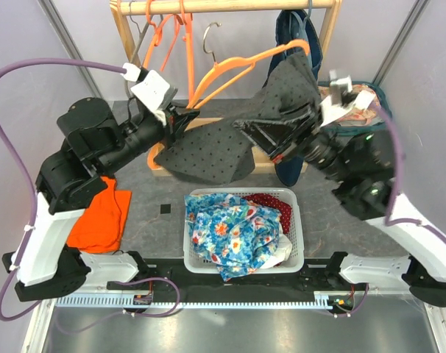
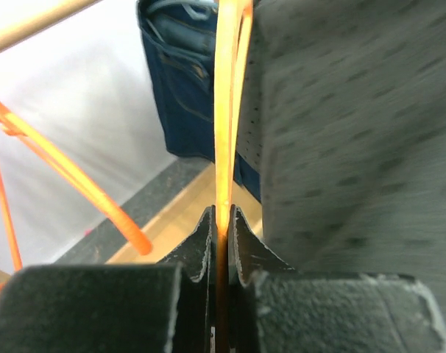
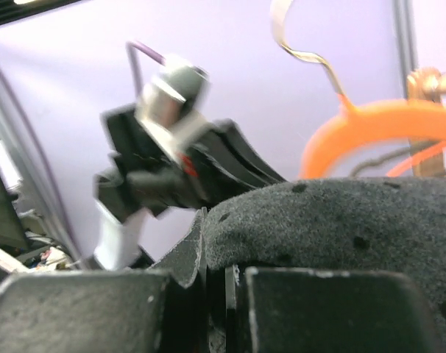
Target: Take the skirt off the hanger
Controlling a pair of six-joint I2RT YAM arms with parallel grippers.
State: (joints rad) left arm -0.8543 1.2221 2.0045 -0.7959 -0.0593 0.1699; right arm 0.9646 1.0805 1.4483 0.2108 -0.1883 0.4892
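The skirt [image 1: 208, 151] is dark grey with small dots and is stretched between my two grippers in front of the rack. An orange hanger [image 1: 230, 70] runs through its top, with its metal hook [image 1: 212, 33] free of the rail. My left gripper [image 1: 180, 121] is shut on the hanger's orange bar [image 2: 224, 132], with the skirt [image 2: 355, 147] right beside it. My right gripper [image 1: 283, 143] is shut on a fold of the skirt [image 3: 326, 220], its jaws [image 3: 217, 243] closed on the fabric. The hanger [image 3: 370, 129] shows behind it.
A wooden rack rail [image 1: 223, 6] holds more orange hangers [image 1: 168, 37] and hanging jeans [image 1: 293, 29]. A white basket [image 1: 238, 192] of floral clothes stands in front. An orange cloth [image 1: 101, 213] lies at the left.
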